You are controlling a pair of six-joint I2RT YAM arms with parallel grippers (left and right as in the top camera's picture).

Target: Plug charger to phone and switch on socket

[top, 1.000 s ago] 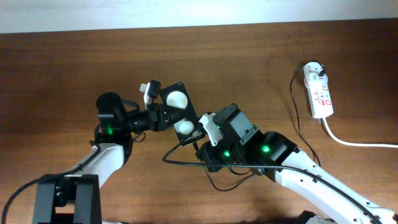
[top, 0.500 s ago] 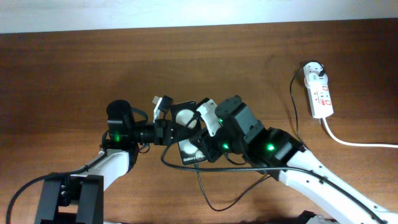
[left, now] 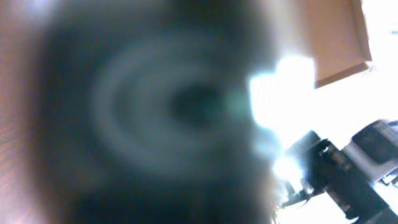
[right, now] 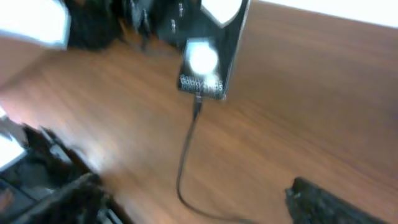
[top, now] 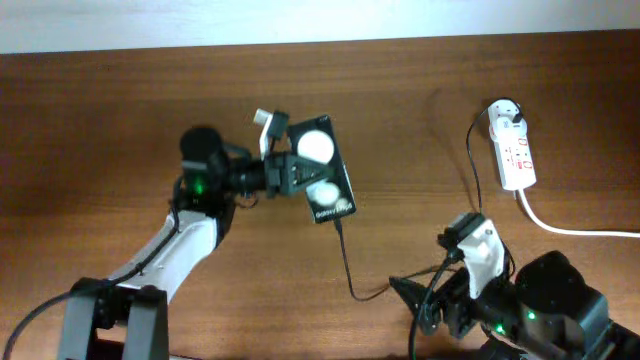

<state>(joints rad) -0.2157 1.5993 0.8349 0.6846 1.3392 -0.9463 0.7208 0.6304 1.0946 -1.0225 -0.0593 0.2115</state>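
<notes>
My left gripper [top: 290, 172] is shut on the left edge of the phone [top: 335, 205], a black slab with two white blobs, and holds it tilted above the table. The charger [top: 345, 262], a thin black cable, hangs from the phone's lower edge. In the right wrist view its tip sits in the phone [right: 208, 59] and the charger [right: 184, 165] loops down over the wood. My right gripper [top: 412, 305] is open near the front edge, apart from the phone, with the cable passing by it. The socket [top: 517, 155] lies at the far right. The left wrist view is a dark blur.
A black plug [top: 505, 112] sits in the socket's far end. A thick white cord [top: 560, 225] runs off to the right edge. Both arms' bodies take up the table's front edge.
My right gripper opened and drew back from the phone to the front right. The left gripper carried the phone up and slightly right, with the cable trailing from it.
</notes>
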